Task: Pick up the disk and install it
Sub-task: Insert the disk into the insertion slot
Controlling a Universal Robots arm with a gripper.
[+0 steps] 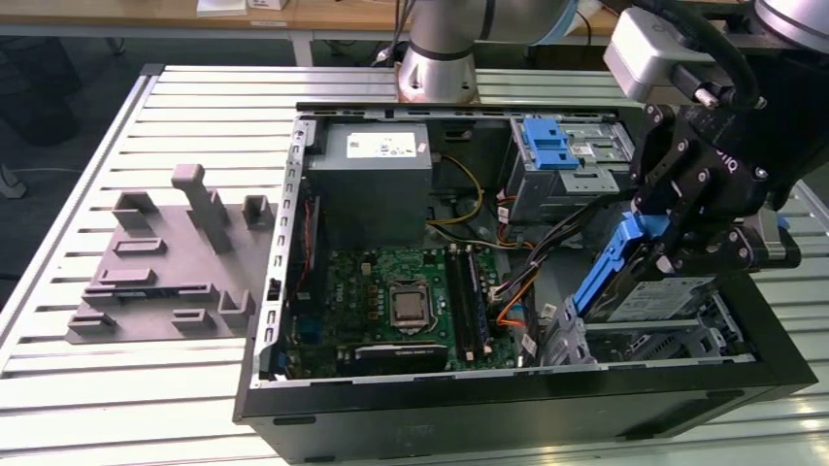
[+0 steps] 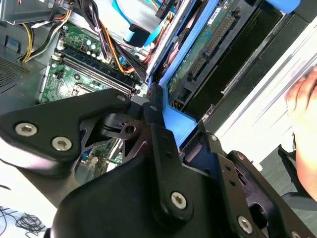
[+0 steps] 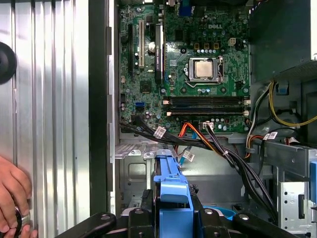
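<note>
Jamming is looking possible: the black gripper (image 1: 667, 254) is clamping the tilted blue-framed silver disk (image 1: 644, 299) over the metal drive bay (image 1: 647, 342) in the open black computer case's (image 1: 518, 413) corner, loose cables (image 1: 512, 291) lying just beside.

Your exterior view looks down on the whole computer case (image 1: 518, 413). Both wrist views look close past the gripper (image 3: 172, 208) at the motherboard (image 3: 183, 64), shared by all.

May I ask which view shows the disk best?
The exterior view: the disk tilts in the pincer, silver face and blue frame visible. Second wrist view shows its connector side; first wrist view, its frame end-on.
</note>
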